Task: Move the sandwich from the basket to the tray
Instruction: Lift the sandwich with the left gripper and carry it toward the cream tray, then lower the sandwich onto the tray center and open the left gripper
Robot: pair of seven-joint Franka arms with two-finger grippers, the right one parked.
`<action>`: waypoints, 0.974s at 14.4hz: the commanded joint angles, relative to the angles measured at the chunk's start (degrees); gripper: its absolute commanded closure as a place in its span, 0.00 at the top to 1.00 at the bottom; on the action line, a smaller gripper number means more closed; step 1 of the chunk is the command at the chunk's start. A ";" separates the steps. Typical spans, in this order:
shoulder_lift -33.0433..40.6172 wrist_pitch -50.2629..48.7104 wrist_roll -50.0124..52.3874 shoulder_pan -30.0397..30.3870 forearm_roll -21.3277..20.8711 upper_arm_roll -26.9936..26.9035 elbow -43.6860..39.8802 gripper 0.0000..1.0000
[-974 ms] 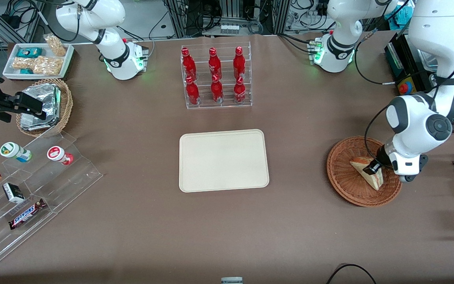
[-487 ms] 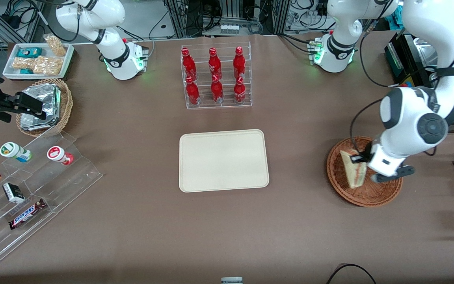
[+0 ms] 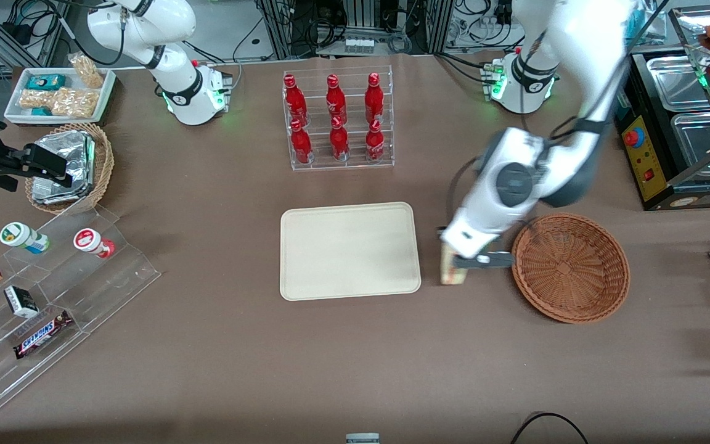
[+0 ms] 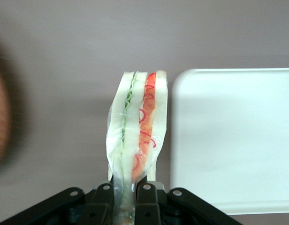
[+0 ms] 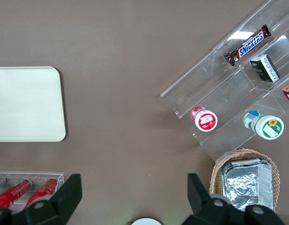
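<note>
The end effector grips the sandwich above the counter between the empty basket and the tray — lifted out, not yet placed.

Brown table with tray, basket

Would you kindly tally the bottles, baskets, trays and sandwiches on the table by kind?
Red bottles: 6
Baskets: 2, the basket and a foil-packet basket
Trays: 2, the tray and a snack tray
Sandwich: 1, held in the gripper
Total: 11
</note>
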State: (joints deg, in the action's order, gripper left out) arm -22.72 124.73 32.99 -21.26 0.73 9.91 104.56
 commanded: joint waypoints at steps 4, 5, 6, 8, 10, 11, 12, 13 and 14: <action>-14.43 -3.17 24.54 -14.14 -9.50 -1.03 -19.01 0.00; -16.89 -4.31 27.63 -15.90 -10.74 -1.03 -22.09 0.00; -18.48 -4.93 29.05 -17.31 -11.01 -1.03 -24.12 0.00; -20.78 -4.94 30.38 -18.81 -10.66 -0.94 -26.94 0.00; -22.19 -4.50 31.26 -18.91 -10.66 -0.59 -28.18 0.00; -22.71 -4.24 31.09 -18.91 -10.58 -0.07 -28.36 0.00; -23.24 -4.15 30.82 -18.91 -10.66 1.15 -28.53 0.00; -23.60 -4.15 30.56 -18.91 -10.66 1.25 -28.53 0.00; -23.69 -4.06 30.47 -18.91 -10.58 1.34 -28.45 0.00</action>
State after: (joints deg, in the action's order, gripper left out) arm -45.06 121.80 62.85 -39.80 -8.99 10.72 78.40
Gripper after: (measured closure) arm 0.859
